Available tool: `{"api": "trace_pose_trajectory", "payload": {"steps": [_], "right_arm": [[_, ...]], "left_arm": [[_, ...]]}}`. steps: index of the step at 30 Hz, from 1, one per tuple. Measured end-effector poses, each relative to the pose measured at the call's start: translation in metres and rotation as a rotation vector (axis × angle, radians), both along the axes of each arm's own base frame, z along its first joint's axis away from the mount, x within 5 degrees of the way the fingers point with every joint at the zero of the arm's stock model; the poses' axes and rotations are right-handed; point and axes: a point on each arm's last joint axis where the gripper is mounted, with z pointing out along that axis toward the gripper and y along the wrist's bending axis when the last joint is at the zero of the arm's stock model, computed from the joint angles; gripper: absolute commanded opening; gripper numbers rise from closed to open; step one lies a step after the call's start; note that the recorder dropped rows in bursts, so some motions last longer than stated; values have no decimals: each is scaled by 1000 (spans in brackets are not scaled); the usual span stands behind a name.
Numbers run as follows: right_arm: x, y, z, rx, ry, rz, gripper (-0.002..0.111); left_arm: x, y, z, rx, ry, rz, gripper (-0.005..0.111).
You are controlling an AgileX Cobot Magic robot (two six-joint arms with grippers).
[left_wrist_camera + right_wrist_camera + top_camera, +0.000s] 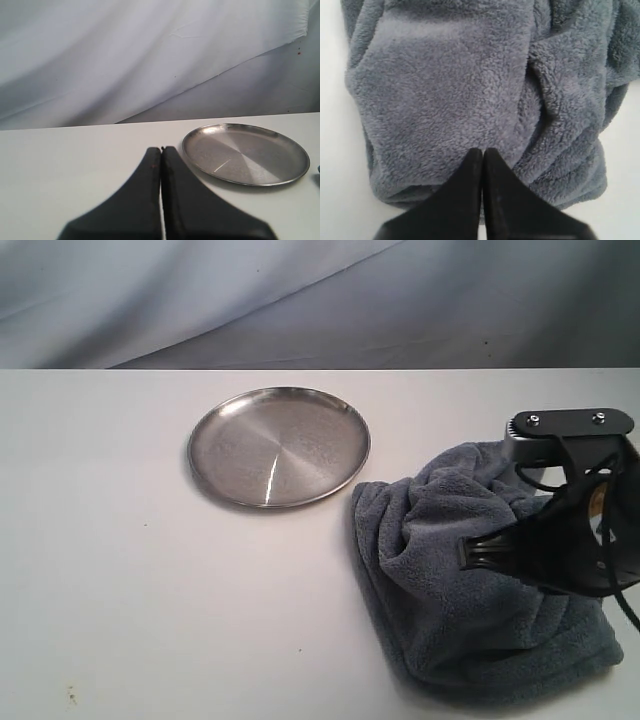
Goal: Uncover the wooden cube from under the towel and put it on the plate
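The grey-blue fleece towel (470, 580) lies bunched on the right of the white table, and it fills the right wrist view (470, 85). The wooden cube is hidden. My right gripper (478, 554) is over the towel's middle, its black fingers pressed together (483, 150) with no cloth seen between them. The shiny silver plate (279, 447) sits bare to the left of the towel, and the towel's corner nearly touches its rim. My left gripper (161, 148) is shut and holds nothing; it is well above the table beside the plate (245, 152). It is out of the exterior view.
The white table (120, 570) stretches left and forward of the plate. A pale draped backdrop (300, 300) hangs behind the table's far edge. The right arm's black wrist and cables (580, 500) stand over the towel's right side.
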Motion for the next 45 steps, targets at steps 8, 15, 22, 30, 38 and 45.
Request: {"api": "trace_pose_trajectory", "payload": {"steps": [8,15,22,30,38,45], "right_arm": [[12,-9,2,52,-27,-41,41],[17,-5,5,126,-73,-59,71],[35,-1,-1,152,-48,-131,71],[69,5,-18,108,48,-222,71],[92,15,-27,92,89,-248,67],[99,19,-44,39,161,-254,53]], "left_arm": [[0,0,0,0,0,0,0],[0,0,0,0,0,0,0],[0,0,0,0,0,0,0],[0,0,0,0,0,0,0],[0,0,0,0,0,0,0],[0,0,0,0,0,0,0]]}}
